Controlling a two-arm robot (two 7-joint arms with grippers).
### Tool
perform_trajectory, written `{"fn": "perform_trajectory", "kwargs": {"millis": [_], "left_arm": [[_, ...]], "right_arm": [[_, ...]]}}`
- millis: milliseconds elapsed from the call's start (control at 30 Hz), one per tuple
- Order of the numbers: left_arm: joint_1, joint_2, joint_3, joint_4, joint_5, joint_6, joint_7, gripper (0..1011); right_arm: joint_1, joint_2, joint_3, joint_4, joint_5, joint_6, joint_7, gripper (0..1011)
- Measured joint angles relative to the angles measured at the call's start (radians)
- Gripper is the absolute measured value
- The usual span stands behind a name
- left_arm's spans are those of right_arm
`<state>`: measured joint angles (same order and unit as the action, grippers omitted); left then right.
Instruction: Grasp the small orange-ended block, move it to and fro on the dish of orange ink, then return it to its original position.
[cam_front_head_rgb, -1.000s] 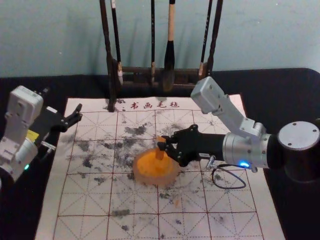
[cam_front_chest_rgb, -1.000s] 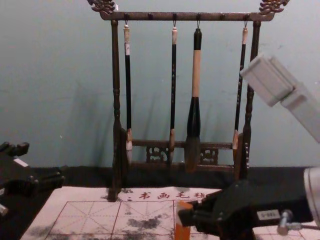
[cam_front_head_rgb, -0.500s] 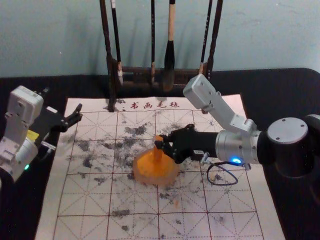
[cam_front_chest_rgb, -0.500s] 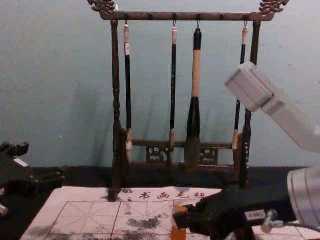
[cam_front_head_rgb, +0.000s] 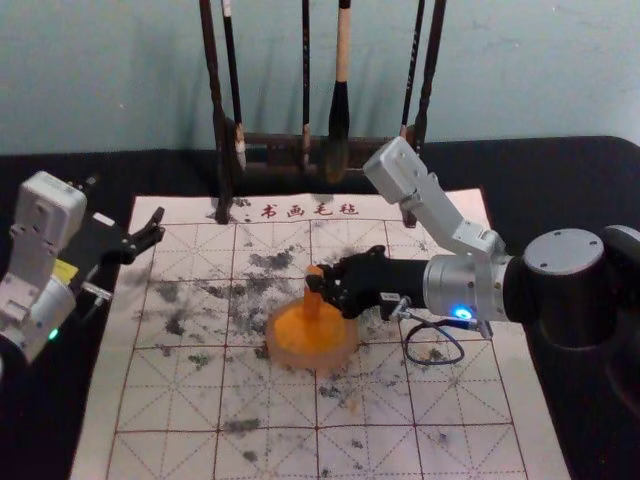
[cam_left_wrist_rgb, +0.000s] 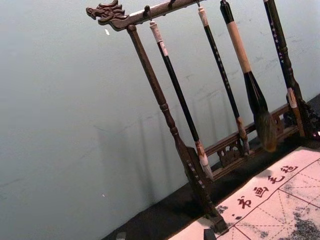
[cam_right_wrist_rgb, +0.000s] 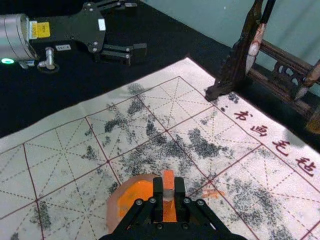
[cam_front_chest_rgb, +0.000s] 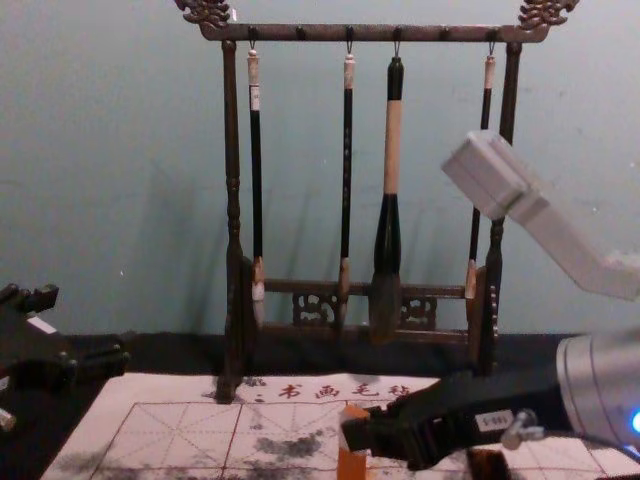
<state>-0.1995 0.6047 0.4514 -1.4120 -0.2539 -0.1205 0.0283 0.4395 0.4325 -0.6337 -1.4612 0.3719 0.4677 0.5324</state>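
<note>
I have my right gripper clamped on the small orange block, one jaw pressed to either side of its upper part, and I hold it upright over the round dish of orange ink. In the head view the block's lower end comes down within the rim, toward the far side; whether it touches the ink or sits just above it, I cannot tell. My right wrist view shows the block between my jaws, orange above and below a pale band. My right arm reaches in from the right side, nearly level, with the gripper just behind the dish's middle. The dish rests near the middle of a pale writing mat ruled with red squares and marked with dark smudges; a small orange smear lies on the mat near the dish. My left gripper is parked by the mat's far left corner, well apart from the dish, its jaws spread with nothing between them. Past the dish, at the mat's far edge, stands a dark wooden rack with four brushes hanging from it, one much thicker than the rest. The table beneath is black.
</note>
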Motion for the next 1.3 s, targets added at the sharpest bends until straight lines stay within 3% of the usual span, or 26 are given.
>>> {"fn": "perform_trajectory", "kwargs": {"millis": [1300], "left_arm": [[0.0, 0.0, 0.0, 0.0, 0.0, 0.0, 0.0, 1001]], "right_arm": [[-0.004, 0.021, -0.013, -0.006, 0.014, -0.022, -0.006, 124]]}}
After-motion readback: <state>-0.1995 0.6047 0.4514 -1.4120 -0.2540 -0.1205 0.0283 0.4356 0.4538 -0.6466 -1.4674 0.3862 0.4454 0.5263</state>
